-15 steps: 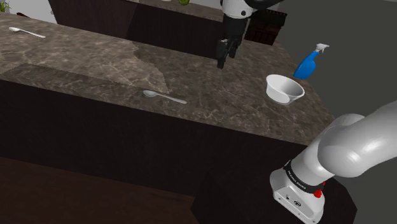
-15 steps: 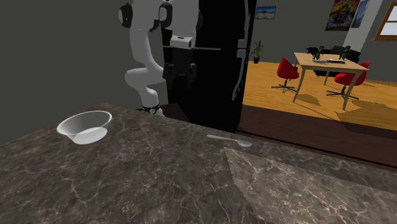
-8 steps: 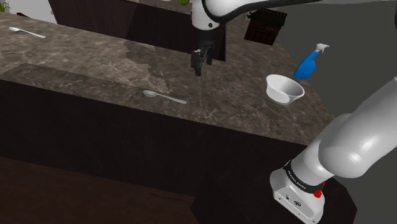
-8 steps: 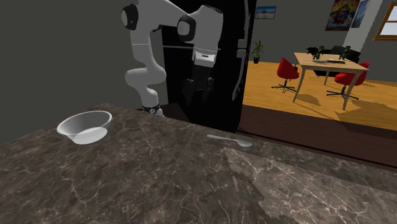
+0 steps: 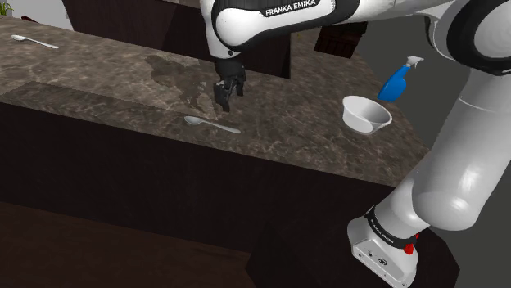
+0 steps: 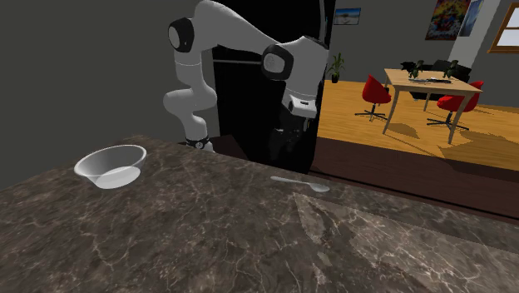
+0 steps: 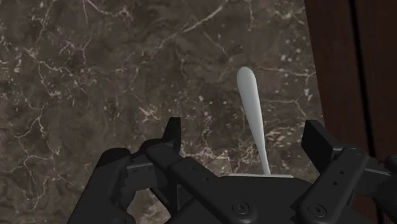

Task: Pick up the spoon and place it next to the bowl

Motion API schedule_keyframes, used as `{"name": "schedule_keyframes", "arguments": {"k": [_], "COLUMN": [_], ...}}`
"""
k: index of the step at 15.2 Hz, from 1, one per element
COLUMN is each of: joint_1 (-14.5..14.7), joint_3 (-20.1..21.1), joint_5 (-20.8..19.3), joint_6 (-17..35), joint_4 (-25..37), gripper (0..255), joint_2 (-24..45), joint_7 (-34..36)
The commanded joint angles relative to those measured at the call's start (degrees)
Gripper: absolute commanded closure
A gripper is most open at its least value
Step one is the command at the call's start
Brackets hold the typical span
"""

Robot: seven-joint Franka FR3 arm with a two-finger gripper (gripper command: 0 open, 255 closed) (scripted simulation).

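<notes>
Near the long front edge of the worktop [image 5: 98,74] the spoon [image 5: 211,124] lies flat, well apart from the white bowl [image 5: 365,113], which sits by the corner at the shoulder view's right. The gripper [image 5: 223,92] hangs over the stone just behind the spoon, pointing down. In the wrist view its two fingers [image 7: 172,132] stand wide apart with nothing held. The spoon runs lengthwise between them, untouched and nearer one finger than the other.

Step in hand, by judgement: the approach for the grasp.

Notes for doing it well:
- The fingers already line up to close across the thin handle, so little turning looks needed.
- Shift sideways first so the handle sits midway between the fingers.
- Go down until the fingertips nearly meet the stone. The spoon is low and flat, so a high close would miss it.
- Close slowly. The worktop edge is near, and a nudge from one finger could slide the spoon toward it.

Hidden or unclear:
- The spoon's bowl end passes under the gripper's body in the wrist view.
- In the second exterior view the gripper [image 6: 283,148] merges with the black fridge [image 6: 241,100] behind it, and the fingers cannot be told apart there.
- The gripper's height above the worktop is hard to judge.
</notes>
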Motion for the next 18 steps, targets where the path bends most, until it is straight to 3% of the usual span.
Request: {"name": "schedule_keyframes", "arguments": {"k": [1, 5, 12, 18], "joint_1": [1.27, 4.44, 3.71, 3.66], "joint_3": [0.24, 0.37, 0.00, -0.03], "joint_5": [-1.38, -3.81, -4.23, -4.28], "joint_6": [-0.79, -3.24, 1.97, 2.39], "joint_4": [4.44, 14.26, 9.16, 8.78], "gripper": [0, 0, 0, 0], "joint_2": [5.02, 14.85, 15.00, 15.04], "joint_7": [0.26, 0.39, 0.88, 0.92]}}
